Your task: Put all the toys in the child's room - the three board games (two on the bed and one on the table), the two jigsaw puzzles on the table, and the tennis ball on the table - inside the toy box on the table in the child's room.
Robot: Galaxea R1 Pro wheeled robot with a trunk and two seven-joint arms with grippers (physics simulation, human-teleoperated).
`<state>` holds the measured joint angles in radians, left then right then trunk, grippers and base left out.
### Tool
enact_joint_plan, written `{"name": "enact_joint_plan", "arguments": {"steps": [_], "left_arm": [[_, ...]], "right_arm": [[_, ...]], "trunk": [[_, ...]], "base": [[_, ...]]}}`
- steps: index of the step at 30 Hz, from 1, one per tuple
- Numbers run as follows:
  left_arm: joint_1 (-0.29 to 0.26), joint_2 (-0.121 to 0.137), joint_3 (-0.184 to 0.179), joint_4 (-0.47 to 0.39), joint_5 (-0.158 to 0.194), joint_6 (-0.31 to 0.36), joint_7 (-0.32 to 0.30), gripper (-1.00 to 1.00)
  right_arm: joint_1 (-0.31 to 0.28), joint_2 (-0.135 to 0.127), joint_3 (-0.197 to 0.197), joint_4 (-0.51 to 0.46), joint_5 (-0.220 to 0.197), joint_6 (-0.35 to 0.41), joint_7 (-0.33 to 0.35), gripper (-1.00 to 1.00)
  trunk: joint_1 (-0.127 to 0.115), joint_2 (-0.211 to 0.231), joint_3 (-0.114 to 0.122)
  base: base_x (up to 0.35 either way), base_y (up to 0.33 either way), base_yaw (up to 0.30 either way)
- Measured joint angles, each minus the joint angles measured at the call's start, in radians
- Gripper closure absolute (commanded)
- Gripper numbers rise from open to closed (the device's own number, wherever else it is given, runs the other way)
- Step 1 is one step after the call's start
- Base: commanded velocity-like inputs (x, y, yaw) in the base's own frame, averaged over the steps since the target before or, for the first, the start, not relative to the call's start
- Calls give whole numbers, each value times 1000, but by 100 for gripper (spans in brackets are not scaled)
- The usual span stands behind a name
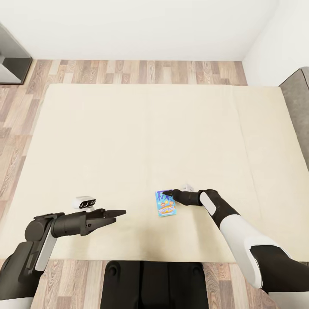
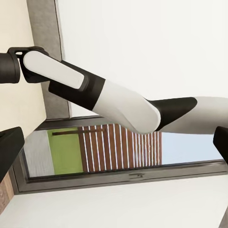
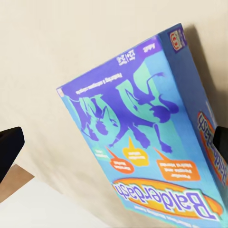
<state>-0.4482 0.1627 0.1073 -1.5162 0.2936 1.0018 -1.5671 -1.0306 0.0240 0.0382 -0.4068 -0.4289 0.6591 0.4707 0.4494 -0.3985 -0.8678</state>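
The small blue board game [image 1: 166,204] lies flat on the bed [image 1: 128,137], near the edge closest to the robot and a little right of the middle. The right gripper [image 1: 172,194] sits at the box's far right corner, its dark tips touching or nearly touching that corner. In the right wrist view the box [image 3: 142,137] spans the gap between the two fingertips [image 3: 9,147] at the frame edges, so the jaws look spread wide around it; whether they already press on it I cannot tell.

The main risk is the grasp itself. The box is thin and lies flush on a soft mattress, so fingers closing from above may slide over the lid or push the box along the bed instead of catching its sides. A hold on one corner alone would likely let the box swing or slip out on lifting. Pressing too low could dig the fingers into the mattress.

The left gripper [image 1: 112,215] hovers over the near edge of the bed, well apart from the box, its fingers parted and holding nothing. A small white device [image 1: 84,201] sits just behind it. Nothing lies between the box and either arm. Wood-plank floor [image 1: 141,71] and a white wall [image 1: 137,25] lie beyond the bed; a grey piece of furniture [image 1: 298,98] stands at the right.
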Motion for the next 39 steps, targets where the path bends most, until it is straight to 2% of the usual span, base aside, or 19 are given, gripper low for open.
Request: {"name": "enact_joint_plan", "arguments": {"steps": [39], "left_arm": [[0,0,0,0,0,0,0,-100]], "right_arm": [[0,2,2,1,0,2,-3,-100]], "trunk": [[0,0,0]], "base": [[0,37,0]]}}
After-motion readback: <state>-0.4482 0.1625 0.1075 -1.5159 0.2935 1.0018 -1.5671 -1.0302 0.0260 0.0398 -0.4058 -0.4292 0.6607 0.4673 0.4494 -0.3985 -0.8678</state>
